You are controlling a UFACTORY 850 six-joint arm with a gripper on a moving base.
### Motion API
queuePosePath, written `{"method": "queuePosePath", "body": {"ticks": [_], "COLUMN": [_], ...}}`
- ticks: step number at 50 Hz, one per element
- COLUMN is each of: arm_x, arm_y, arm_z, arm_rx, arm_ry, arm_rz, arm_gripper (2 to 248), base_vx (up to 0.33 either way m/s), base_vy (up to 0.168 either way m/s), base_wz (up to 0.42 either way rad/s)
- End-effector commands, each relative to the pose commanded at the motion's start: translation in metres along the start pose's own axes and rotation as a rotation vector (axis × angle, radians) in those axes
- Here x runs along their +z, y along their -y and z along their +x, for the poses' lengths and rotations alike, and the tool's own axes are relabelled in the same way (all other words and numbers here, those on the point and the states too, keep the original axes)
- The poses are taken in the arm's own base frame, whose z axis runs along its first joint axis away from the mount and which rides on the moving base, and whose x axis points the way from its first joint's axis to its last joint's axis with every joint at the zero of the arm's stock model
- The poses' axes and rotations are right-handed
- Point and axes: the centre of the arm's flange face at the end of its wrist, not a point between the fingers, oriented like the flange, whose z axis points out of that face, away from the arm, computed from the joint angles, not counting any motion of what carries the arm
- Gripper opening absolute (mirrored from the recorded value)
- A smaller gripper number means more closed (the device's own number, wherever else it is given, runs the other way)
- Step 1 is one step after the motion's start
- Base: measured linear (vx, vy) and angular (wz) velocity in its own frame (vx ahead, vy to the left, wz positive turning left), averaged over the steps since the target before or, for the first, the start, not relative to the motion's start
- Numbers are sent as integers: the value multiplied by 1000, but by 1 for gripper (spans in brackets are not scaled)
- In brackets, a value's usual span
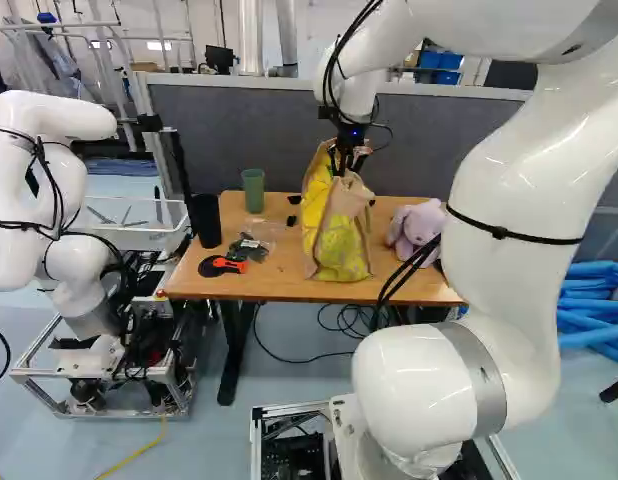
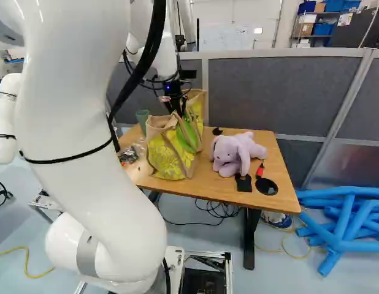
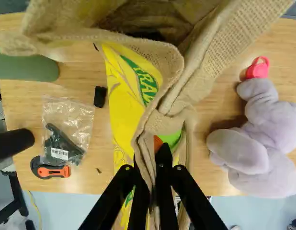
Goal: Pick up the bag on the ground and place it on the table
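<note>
The gripper (image 1: 351, 155) is over the table (image 1: 279, 262), right above the bag. The bag (image 1: 339, 228), burlap with yellow printed sides, stands upright on the table's wooden top, and in the right base view the bag (image 2: 171, 150) shows left of the plush toy. In the wrist view the gripper (image 3: 155, 184) is shut on a fold of the bag's burlap (image 3: 160, 122) near its open top. Something green and orange shows in the bag's opening. Its underside is hidden from the wrist view.
Around the bag are a purple plush toy (image 2: 235, 153), a green cup (image 1: 253, 190), a black cup (image 1: 206, 220), a plastic packet (image 3: 66, 129) and an orange cutter (image 3: 52, 170). Another robot (image 1: 49, 200) stands left. A grey partition (image 2: 263, 92) rises behind.
</note>
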Motion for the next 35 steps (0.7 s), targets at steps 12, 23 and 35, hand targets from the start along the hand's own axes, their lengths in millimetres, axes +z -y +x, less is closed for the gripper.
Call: {"method": "queuePosePath", "body": {"ticks": [12, 23, 35], "arm_x": [1, 1, 1], "arm_y": [0, 0, 0], "arm_z": [0, 0, 0], "arm_rx": [0, 0, 0], "arm_ry": [1, 1, 1], "arm_rz": [0, 0, 0], "arm_gripper": [22, 31, 98], "base_vx": [0, 0, 0], "base_vy": [0, 0, 0], "base_wz": [0, 0, 0]}}
